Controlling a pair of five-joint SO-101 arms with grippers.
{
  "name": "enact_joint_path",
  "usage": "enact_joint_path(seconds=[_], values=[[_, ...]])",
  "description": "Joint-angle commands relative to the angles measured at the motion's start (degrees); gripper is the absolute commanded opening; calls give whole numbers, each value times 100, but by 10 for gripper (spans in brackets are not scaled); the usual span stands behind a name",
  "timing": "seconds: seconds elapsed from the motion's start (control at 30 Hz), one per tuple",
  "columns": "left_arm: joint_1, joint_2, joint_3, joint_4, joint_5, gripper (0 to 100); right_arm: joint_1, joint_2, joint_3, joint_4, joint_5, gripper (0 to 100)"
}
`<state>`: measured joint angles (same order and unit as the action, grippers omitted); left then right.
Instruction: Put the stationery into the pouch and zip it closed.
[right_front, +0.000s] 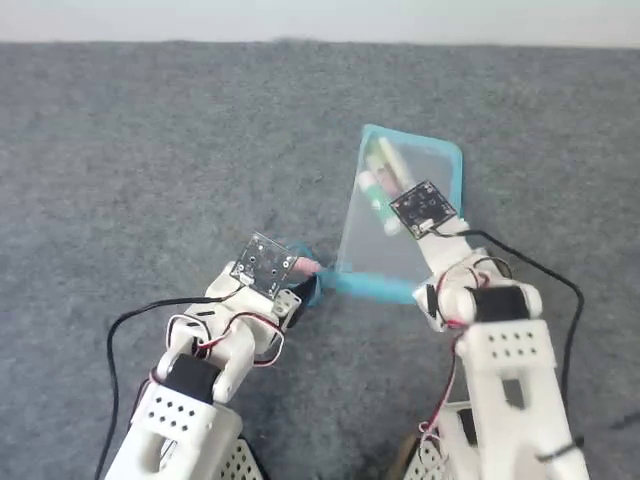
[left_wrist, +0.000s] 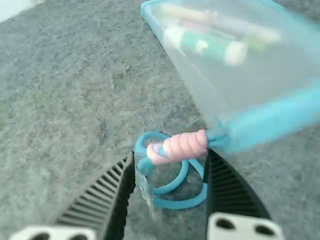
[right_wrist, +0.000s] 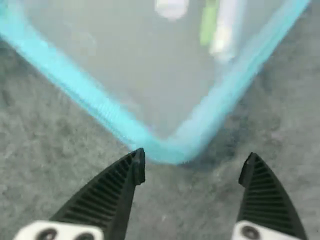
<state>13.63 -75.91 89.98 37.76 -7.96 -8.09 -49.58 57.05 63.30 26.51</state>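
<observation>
Clear pouch (right_front: 385, 250) with teal edging lying flat on the grey table (right_front: 150, 150), its stationery (right_front: 385, 180), among it a green-and-white marker (left_wrist: 205, 45), visible through the wall near the far end. Left gripper (left_wrist: 170, 156) at the pouch's near corner, fingers closed on the pink zip pull (left_wrist: 180, 145), held lengthwise between them, its teal cord loop (left_wrist: 172, 187) hanging. Right gripper (right_wrist: 195, 156) over the other near corner of the pouch, fingers spread wide and closed on nothing, the teal edge just beyond the fingertips
</observation>
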Motion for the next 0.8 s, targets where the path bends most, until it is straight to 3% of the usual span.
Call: enact_joint_path(seconds=[0.0,0.17,0.37,0.5,0.7,0.77], values=[[105,35,-321,440,-484,209,4,-734,-378,66,-360,296],[352,35,-409,826,-589,214,4,-963,-369,31,-747,297],[-932,35,-391,-132,290,214,4,-989,-202,13,-905,296],[-1407,35,-391,-519,826,214,22,-989,-114,22,-958,284],[-1521,9,-400,-642,1099,214,48,-989,-88,13,-958,35],[-1521,-193,-365,-615,1160,212,48,-989,-88,13,-958,9]])
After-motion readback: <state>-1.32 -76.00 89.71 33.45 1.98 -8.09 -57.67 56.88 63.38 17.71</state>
